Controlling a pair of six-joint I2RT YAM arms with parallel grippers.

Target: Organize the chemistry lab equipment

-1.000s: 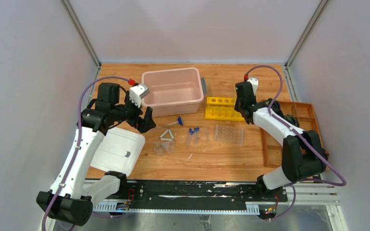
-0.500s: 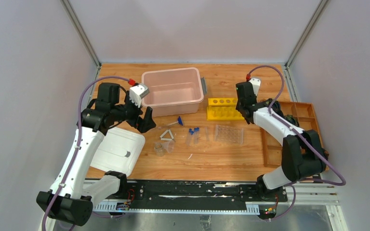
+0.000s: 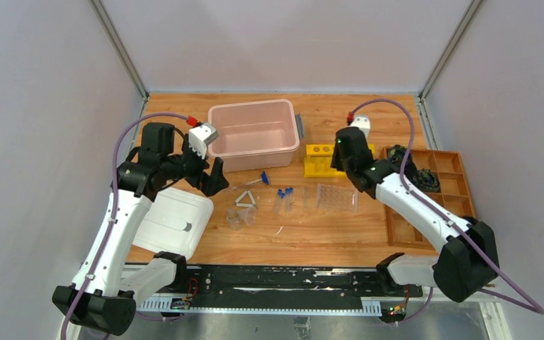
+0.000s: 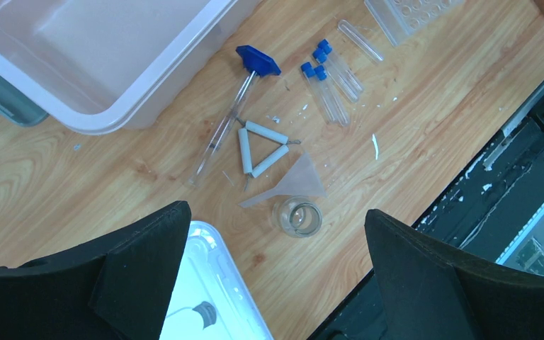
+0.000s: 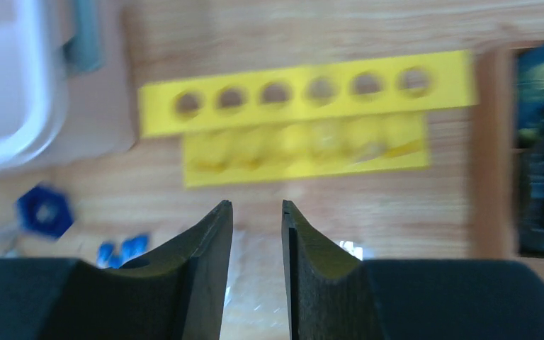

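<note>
Our right end effector (image 5: 256, 205), narrowly parted and empty, hangs just short of the yellow rack (image 5: 304, 95); the left end effector (image 4: 276, 210) gapes empty over the clear cup (image 4: 299, 218). Blue-capped tubes (image 4: 329, 81) lie on the counter (image 4: 425, 120); we should straddle one squarely before closing.

yellow rack (image 5: 304, 152) blurred, clear tube rack (image 4: 412, 10) perhaps half cropped

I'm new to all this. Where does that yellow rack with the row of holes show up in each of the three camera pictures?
Overhead view: the yellow rack sits right of centre, just right of the pink tub, partly hidden by the right arm.
Left wrist view: not in it.
Right wrist view: the rack stretches across the upper half, blurred.
Shared landmark: the pink tub, which shows in all three views.
</note>
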